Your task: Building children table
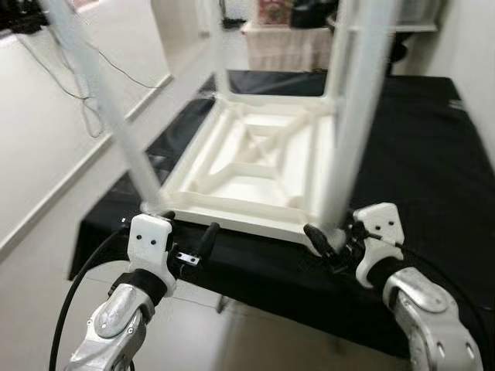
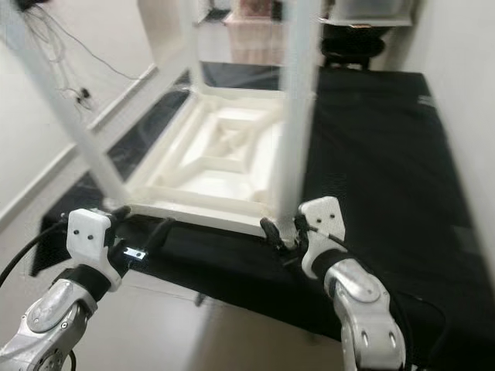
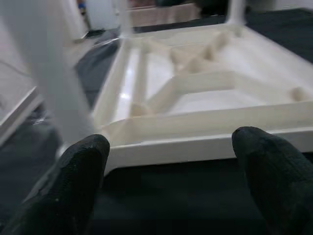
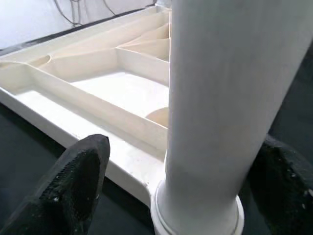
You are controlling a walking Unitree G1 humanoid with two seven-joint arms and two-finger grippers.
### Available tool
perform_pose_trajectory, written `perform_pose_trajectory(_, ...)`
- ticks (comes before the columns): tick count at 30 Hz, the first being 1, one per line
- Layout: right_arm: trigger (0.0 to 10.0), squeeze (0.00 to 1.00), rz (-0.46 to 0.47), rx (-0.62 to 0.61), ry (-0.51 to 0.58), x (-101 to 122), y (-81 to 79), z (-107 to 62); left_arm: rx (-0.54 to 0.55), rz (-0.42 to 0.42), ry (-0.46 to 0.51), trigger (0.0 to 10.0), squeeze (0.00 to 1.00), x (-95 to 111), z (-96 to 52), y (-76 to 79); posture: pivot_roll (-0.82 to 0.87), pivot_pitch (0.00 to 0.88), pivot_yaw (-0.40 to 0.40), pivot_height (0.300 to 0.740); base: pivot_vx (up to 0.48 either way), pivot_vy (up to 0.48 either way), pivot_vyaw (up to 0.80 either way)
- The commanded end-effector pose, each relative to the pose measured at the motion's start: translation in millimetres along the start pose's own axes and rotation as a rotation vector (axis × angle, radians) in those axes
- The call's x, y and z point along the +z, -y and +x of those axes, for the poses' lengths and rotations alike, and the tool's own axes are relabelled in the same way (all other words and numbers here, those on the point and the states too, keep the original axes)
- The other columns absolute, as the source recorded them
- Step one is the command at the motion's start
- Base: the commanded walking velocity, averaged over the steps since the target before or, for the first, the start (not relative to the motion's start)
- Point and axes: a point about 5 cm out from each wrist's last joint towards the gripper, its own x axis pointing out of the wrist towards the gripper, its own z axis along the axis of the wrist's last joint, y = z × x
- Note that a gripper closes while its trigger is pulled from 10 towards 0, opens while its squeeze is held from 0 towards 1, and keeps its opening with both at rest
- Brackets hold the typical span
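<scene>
You see the white plastic children's table [image 1: 255,166] lying upside down on a black cloth-covered surface [image 1: 433,154], its ribbed underside facing up with diagonal braces meeting at the centre. Four smooth cylindrical legs rise from its corners; all are cut off by the top of the picture, and the two near ones are blurred. The left gripper [image 1: 188,233] sits at the near left corner, its two black fingers [image 3: 80,169] spread apart beside the near left leg [image 1: 100,100], gripping nothing. The right gripper [image 4: 195,191] has its fingers set either side of the near right leg [image 4: 220,98]; whether the pads press it you cannot tell.
</scene>
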Motion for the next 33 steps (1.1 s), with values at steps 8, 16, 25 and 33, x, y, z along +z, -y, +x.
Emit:
perform_pose_trajectory(8,10.0,0.00,-0.008,-0.006,0.018,5.5,-4.1,11.5,-0.108,-0.066,0.026,10.0,0.00,10.5,4.1,15.1,-0.02,0.144,0.050,0.740,0.000,0.300,0.00)
perform_pose_trajectory(16,10.0,0.00,-0.036,-0.057,0.035,11.5,4.2,22.8,-0.157,-0.081,0.036,10.0,0.00,14.9,5.4,21.7,-0.01,0.144,0.052,0.740,0.000,0.000,0.00)
perform_pose_trajectory(25,10.0,0.00,-0.095,-0.210,-0.043,3.6,30.8,28.2,-0.133,-0.065,0.036,10.0,0.00,16.1,7.4,15.4,0.00,0.142,0.051,0.740,0.000,0.000,0.00)
perform_pose_trajectory(33,10.0,0.00,-0.105,-0.059,-0.115,-1.9,59.9,-4.3,-0.180,-0.078,0.000,10.0,0.00,12.0,2.7,16.9,-0.02,0.148,0.052,0.740,0.000,0.000,0.00)
